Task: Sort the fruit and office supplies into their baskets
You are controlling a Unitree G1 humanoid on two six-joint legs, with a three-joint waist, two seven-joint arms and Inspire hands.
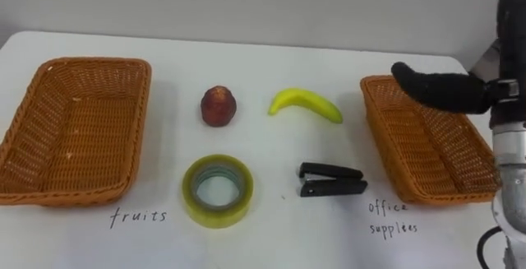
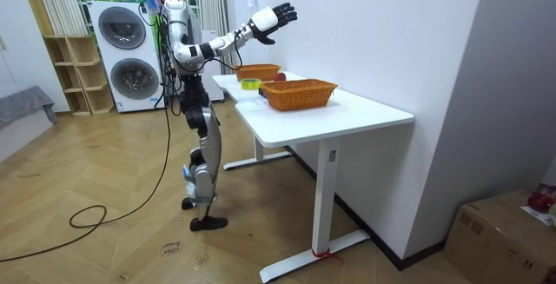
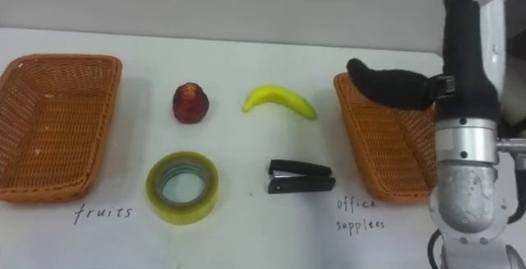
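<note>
1. Hovering above the right basket [image 1: 427, 155], the right hand [image 1: 440, 90] holds nothing.
2. The room view adds that this hand is raised well over the table [image 2: 365, 110], fingers spread.
3. The eye views make plain the red fruit [image 1: 219, 106], banana [image 1: 306, 103], tape roll [image 1: 191, 190] and stapler [image 1: 331, 180] lying between the right basket and the left basket [image 1: 49, 193].

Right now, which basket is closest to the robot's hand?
The right basket, beside the stapler; the right hand shows over it, far from the left basket.
</note>
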